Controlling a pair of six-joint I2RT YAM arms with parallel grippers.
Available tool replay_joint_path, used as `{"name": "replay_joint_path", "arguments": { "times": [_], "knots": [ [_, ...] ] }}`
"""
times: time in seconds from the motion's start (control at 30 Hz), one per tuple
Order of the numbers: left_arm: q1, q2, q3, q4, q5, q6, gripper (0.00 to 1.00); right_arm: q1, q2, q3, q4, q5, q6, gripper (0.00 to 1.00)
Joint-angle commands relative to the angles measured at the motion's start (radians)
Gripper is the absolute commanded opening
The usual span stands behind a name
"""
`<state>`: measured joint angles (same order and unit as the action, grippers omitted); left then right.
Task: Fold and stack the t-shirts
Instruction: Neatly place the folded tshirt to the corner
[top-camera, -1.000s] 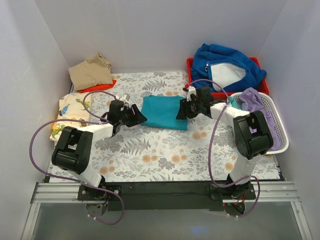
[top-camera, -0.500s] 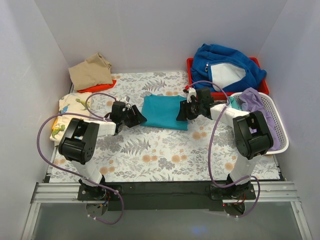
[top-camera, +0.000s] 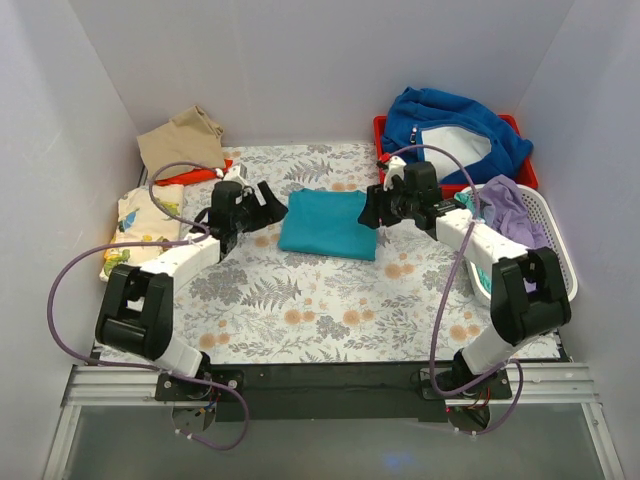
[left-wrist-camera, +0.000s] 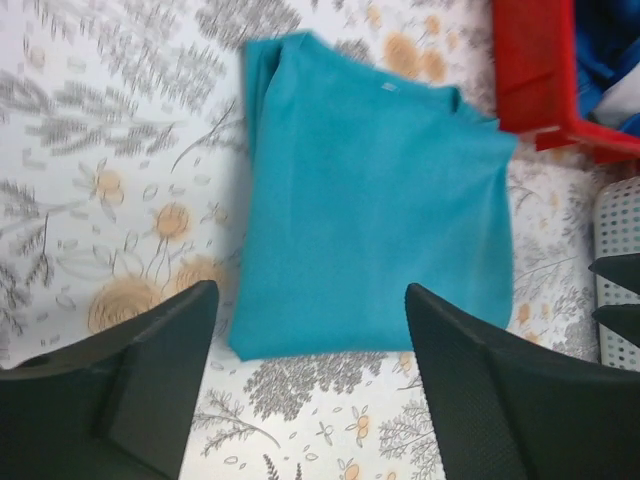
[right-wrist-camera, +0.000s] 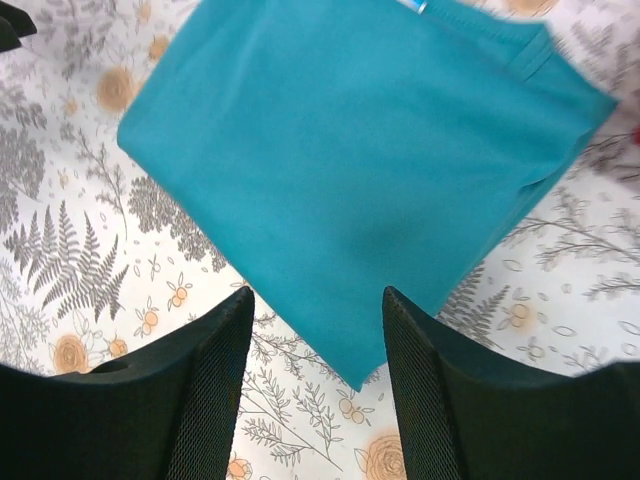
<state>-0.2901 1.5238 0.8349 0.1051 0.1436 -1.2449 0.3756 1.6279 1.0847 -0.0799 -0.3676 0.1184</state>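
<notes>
Two grippers: both mine, the left spread wide, the right part open, with nothing between the fingers.
Left gripper (top-camera: 264, 198) (left-wrist-camera: 308, 300): hangs over the left edge of the teal t-shirt (top-camera: 325, 222) (left-wrist-camera: 370, 220), clear of the cloth.
Right gripper (top-camera: 372, 211) (right-wrist-camera: 317, 300): hangs over the shirt's right edge, also clear of it.
Teal t-shirt (right-wrist-camera: 350, 140): folded into a flat rectangle on the floral tabletop (top-camera: 300, 300), between my two grippers.
Change from a second ago: my fingers were low against the shirt's side edges; now both wrists are raised and further back, and the left fingers are wider. The shirt lies where it lay.
Left side: tan shirt (top-camera: 180, 145) folded on an orange shirt (top-camera: 200, 172); dinosaur-print shirt (top-camera: 140, 225) near the left edge.
Right side: blue fleece (top-camera: 450, 135) on the red bin (top-camera: 381, 135); lavender shirt (top-camera: 510, 205) in the white basket (top-camera: 560, 275).
</notes>
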Motion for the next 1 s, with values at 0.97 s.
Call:
{"name": "replay_joint_path", "arguments": {
  "times": [0.97],
  "knots": [
    [0.092,0.578,0.389,-0.077,0.682,0.326,0.84,-0.118,-0.203,-0.062,-0.069,0.088,-0.063,0.65]
  ]
}}
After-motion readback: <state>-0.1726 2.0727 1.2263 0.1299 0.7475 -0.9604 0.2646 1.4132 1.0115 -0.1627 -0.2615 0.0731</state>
